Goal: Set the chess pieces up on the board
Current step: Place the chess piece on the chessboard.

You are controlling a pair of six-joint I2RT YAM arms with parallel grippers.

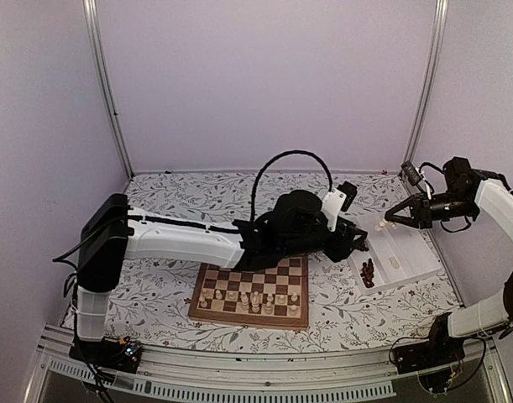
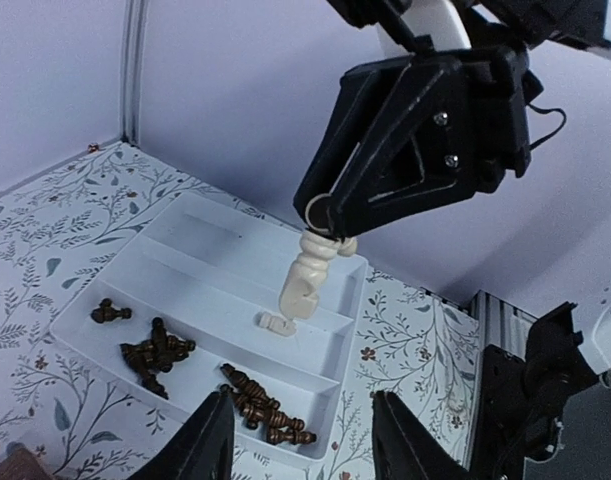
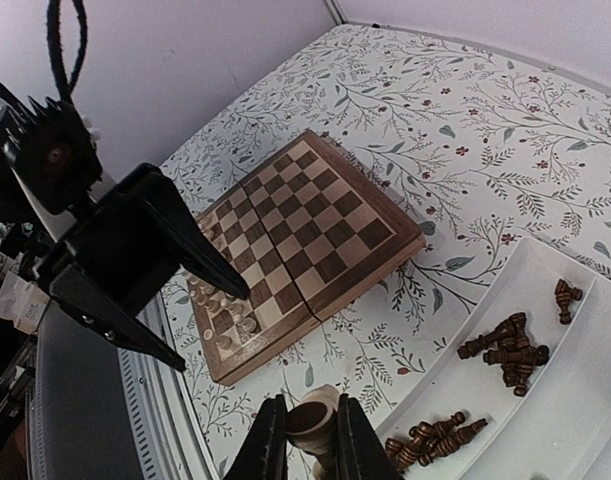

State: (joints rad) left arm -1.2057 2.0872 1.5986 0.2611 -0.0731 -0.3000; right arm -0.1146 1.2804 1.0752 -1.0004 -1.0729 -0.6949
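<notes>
Left wrist view: I see the right gripper (image 2: pixel 325 222) pinching a cream piece (image 2: pixel 305 280) above the white tray (image 2: pixel 200 262) (dark pieces (image 2: pixel 157 352) lie in it). My left gripper (image 2: pixel 303 440) is spread, nothing between its jaws. The board (image 1: pixel 252 290) lies left of the tray, with pale chessmen (image 1: pixel 249 298) on its near rows.

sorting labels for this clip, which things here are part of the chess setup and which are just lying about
Job: board, pale pieces on it, dark pieces, pale piece held by right end effector.
Just there: white tray, floral table cover, black cable.
</notes>
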